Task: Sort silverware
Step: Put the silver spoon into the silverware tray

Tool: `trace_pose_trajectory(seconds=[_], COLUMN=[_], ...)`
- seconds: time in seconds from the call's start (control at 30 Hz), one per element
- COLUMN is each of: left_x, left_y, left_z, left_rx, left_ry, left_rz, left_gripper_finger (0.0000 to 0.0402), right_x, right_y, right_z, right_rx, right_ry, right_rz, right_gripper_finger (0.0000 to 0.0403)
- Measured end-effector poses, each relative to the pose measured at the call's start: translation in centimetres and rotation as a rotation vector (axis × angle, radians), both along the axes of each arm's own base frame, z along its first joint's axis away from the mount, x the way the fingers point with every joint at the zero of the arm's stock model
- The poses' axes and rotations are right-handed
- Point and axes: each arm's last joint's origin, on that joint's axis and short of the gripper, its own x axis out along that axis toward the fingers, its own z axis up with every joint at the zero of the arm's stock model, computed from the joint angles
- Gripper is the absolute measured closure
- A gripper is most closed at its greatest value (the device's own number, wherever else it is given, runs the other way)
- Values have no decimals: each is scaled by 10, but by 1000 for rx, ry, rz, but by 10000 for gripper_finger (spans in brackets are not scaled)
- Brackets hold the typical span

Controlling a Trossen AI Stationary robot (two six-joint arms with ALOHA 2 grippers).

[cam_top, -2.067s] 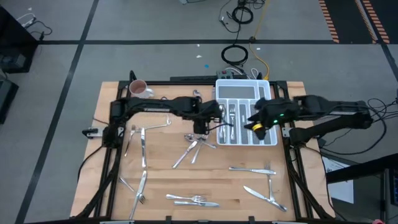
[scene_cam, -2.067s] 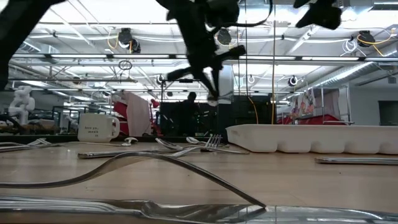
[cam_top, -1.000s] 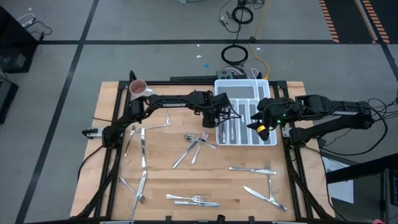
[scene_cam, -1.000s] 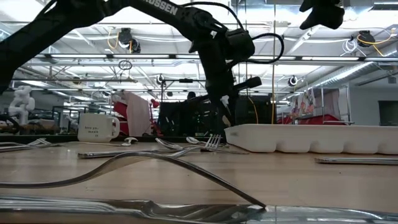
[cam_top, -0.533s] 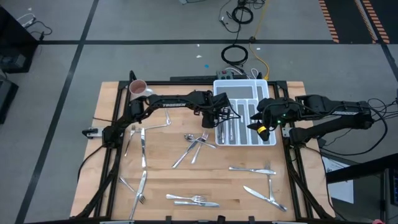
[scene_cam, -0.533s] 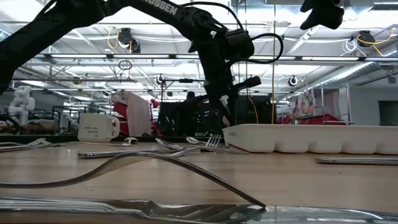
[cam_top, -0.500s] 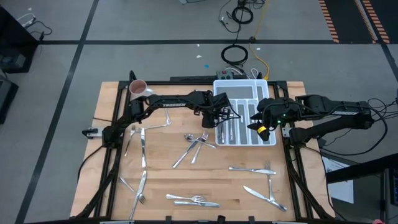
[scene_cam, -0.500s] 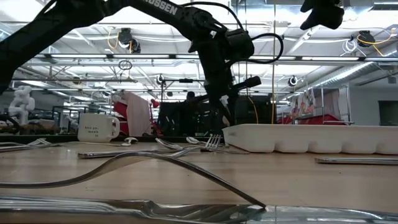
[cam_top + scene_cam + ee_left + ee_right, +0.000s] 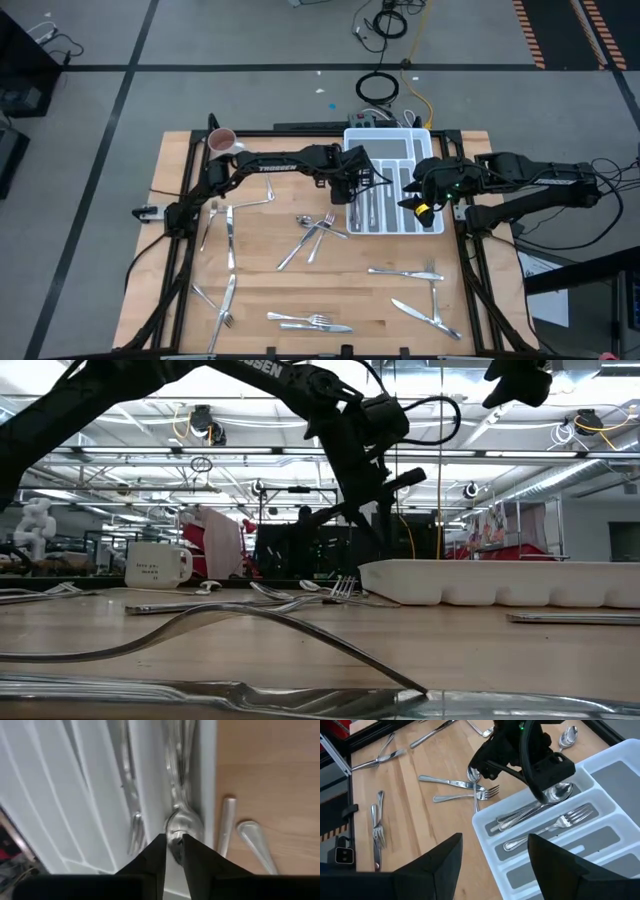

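Note:
The white cutlery tray [image 9: 385, 147] stands at the table's far right. A spoon [image 9: 182, 822] lies in its leftmost long compartment [image 9: 530, 810], and a fork [image 9: 560, 822] lies in the one beside it. My left gripper [image 9: 173, 851] hangs over the spoon's bowl [image 9: 560, 791], pointing steeply down, its fingers a narrow gap apart. My right gripper [image 9: 492, 870] is open, held high above the tray's right side [image 9: 412, 197]. More silverware lies loose on the wood [image 9: 315, 235]. My left gripper has its fingertips [image 9: 157, 851] right at the near end of the spoon's bowl [image 9: 176, 827], coming from above. The spoon lies flat in the tray compartment. I cannot tell whether the fingertips touch it.
Loose forks, spoons and knives lie in groups at the table's middle [image 9: 315, 235], near right [image 9: 410, 275], near centre [image 9: 310, 322] and left [image 9: 228, 240]. A white mug [image 9: 222, 140] stands at the far left corner. Cables lie on the floor beyond the tray.
My left gripper has stayed over the tray's leftmost compartment and has rolled a little about its own axis. The right arm has kept still.

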Motion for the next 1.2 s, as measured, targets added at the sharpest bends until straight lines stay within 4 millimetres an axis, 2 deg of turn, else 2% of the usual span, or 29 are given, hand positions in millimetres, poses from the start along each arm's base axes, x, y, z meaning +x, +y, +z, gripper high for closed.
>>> trace_pose_trajectory(seconds=[0.1, 0.2, 0.27, 0.37, 0.47, 0.53, 0.63, 0.7, 0.77, 0.87, 1.0, 1.2], left_x=[-1, -2, -3, -14, -36, -55, -90, -117, -143, -177, -222, -280], left_y=[-1, -7, -18, -39, -57, -61, -66, -70, -74, -83, -94, -99], left_z=[1, 12, 31, 71, 115, 143, 173, 187, 196, 210, 239, 275], left_rx=[-4, -9, -4, -93, -298, -509, -782, -856, -851, -764, -731, -908], left_ry=[4, -38, -110, -231, -348, -430, -433, -383, -324, -350, -576, -916], left_rz=[15, 130, 234, 388, 591, 821, 1172, 1343, 1476, 1623, 1720, 1810], left_gripper_finger=[325, 324, 324, 324, 324, 324, 324, 324, 324, 324, 324, 324], right_x=[-1, -3, -5, -8, -13, -18, -23, -20, -9, 24, 80, 151], right_y=[0, 0, -1, -1, -3, -4, -8, -10, -13, -16, -21, -32], right_z=[-1, -3, -4, -3, 0, 2, 3, 0, -7, -22, -47, -88], right_rx=[-7, -14, -31, -52, -87, -124, -205, -244, -253, -218, -187, -163], right_ry=[8, 43, 63, 61, 42, 32, 36, 42, 47, 16, -9, 21], right_rz=[1, -4, -12, -5, -21, -50, -141, -185, -192, -111, -9, 127], right_gripper_finger=[186, 186, 186, 186, 186, 186, 186, 186, 186, 186, 186, 186])
